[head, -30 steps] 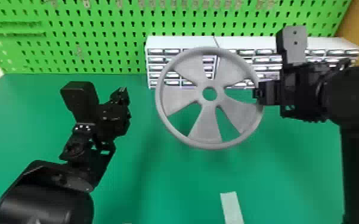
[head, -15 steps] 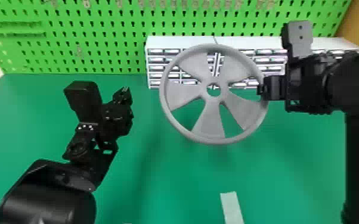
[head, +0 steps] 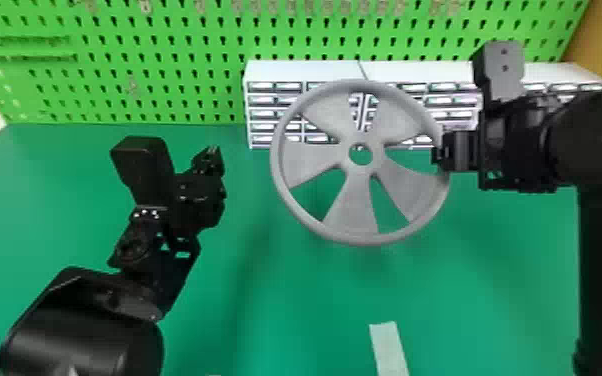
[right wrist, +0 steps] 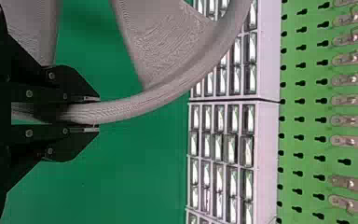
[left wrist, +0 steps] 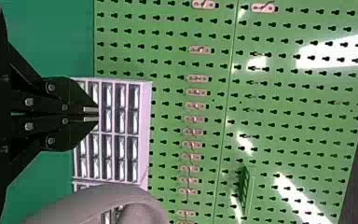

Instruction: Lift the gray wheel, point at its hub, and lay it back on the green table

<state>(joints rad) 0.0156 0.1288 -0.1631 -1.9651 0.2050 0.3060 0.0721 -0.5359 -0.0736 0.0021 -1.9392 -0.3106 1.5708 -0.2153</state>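
The gray wheel (head: 352, 212) was above the green worktop (head: 290, 320), grasped at its rim by the right fingers (right wrist: 72, 81), probably so that the hub (head: 360, 170) remained free for pointing. The left fingers (left wrist: 72, 91) were clenched, without object. Behind stood white drawers (head: 305, 70) and a pegboard (head: 110, 102).

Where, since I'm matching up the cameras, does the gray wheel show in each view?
Head view: the gray wheel is near center, before the drawers.
Left wrist view: part of its rim overlaps the drawers.
Right wrist view: its rim sits in the right gripper.
Shared landmark: the drawers.
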